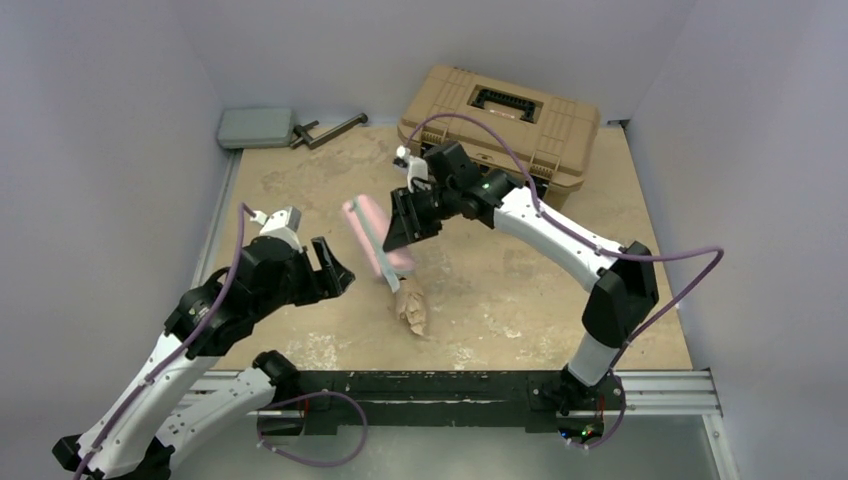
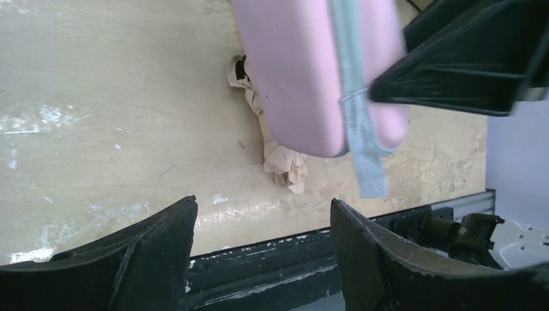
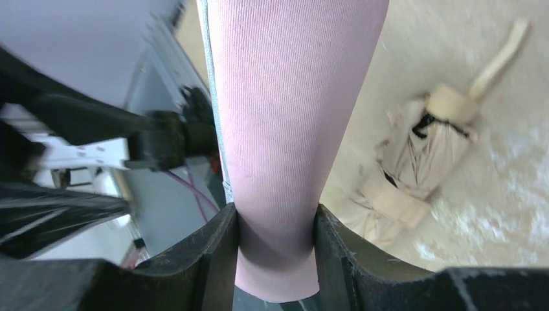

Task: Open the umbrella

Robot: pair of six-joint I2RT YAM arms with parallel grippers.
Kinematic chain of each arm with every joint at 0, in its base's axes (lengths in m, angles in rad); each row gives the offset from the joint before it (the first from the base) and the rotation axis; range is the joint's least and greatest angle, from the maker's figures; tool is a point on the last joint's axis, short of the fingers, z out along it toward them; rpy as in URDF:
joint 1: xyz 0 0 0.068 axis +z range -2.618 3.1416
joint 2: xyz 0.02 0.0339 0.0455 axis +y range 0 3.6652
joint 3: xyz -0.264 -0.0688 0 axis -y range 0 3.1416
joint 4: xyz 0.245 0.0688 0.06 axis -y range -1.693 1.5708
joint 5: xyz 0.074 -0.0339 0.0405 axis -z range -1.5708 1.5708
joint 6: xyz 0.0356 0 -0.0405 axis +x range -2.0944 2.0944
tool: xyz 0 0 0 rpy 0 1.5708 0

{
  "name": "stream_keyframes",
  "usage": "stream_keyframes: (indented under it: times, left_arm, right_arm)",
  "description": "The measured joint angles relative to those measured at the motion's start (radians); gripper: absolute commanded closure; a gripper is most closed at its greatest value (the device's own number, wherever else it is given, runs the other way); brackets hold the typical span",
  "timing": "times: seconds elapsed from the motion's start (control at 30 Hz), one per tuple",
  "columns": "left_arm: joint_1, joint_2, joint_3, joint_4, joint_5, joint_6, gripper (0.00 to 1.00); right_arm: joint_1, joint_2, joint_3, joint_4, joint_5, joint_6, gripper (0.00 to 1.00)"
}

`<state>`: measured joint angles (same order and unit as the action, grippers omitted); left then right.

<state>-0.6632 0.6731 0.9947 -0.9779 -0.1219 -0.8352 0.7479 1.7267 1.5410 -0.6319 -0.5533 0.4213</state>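
Right hand [image 3: 275, 217] clamps pink pouch [image 3: 285, 97], hanging over folded umbrella [image 3: 421, 155]; left hand [image 2: 262, 207] wide, empty; toolbox [image 1: 500, 125] behind.

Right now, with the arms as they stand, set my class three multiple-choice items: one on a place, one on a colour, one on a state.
1. Where is the umbrella?
A) lying on the table
B) hanging from a hook
C) leaning on the wall

2. What colour is the pouch?
A) green
B) pink
C) black

3. How is the right gripper?
A) open and empty
B) shut on the umbrella
C) shut on the pouch

Answers:
1 A, it lies folded on the tabletop.
2 B, its pink fabric fills the right wrist view.
3 C, both fingers press the pouch's sides.
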Motion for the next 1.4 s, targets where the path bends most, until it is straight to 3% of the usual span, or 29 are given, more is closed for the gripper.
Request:
stream_keyframes:
  times: [0.3, 0.6, 0.67, 0.77, 0.8, 0.97, 1.2, 1.4]
  left_arm:
    - [0.0, -0.108, 0.035, -0.108, -0.169, 0.0, 0.26]
    - [0.0, -0.17, 0.035, -0.21, -0.241, -0.019, 0.26]
    - [0.0, -0.189, 0.033, -0.22, -0.249, -0.021, 0.26]
    - [0.0, -0.213, 0.026, -0.229, -0.255, -0.028, 0.26]
    - [0.0, -0.216, 0.026, -0.231, -0.257, -0.029, 0.26]
    - [0.0, -0.216, 0.02, -0.238, -0.267, -0.037, 0.26]
    - [0.0, -0.193, 0.006, -0.219, -0.274, -0.026, 0.26]
    - [0.0, -0.107, 0.006, -0.166, -0.258, 0.001, 0.26]
  right_arm:
    - [-0.002, 0.007, 0.137, 0.107, -0.048, 0.133, 0.73]
    - [-0.001, 0.219, 0.272, 0.081, 0.022, 0.201, 0.72]
    - [-0.001, 0.277, 0.329, 0.06, 0.036, 0.208, 0.64]
    - [-0.001, 0.367, 0.452, 0.013, 0.045, 0.222, 0.16]
    - [-0.001, 0.399, 0.504, -0.001, 0.043, 0.228, 0.09]
    - [0.0, 0.443, 0.608, 0.055, -0.043, 0.247, 0.02]
    - [0.009, 0.218, 0.438, 0.291, -0.2, 0.324, 0.02]
    - [0.013, 0.052, 0.369, 0.123, -0.021, 0.187, 0.03]
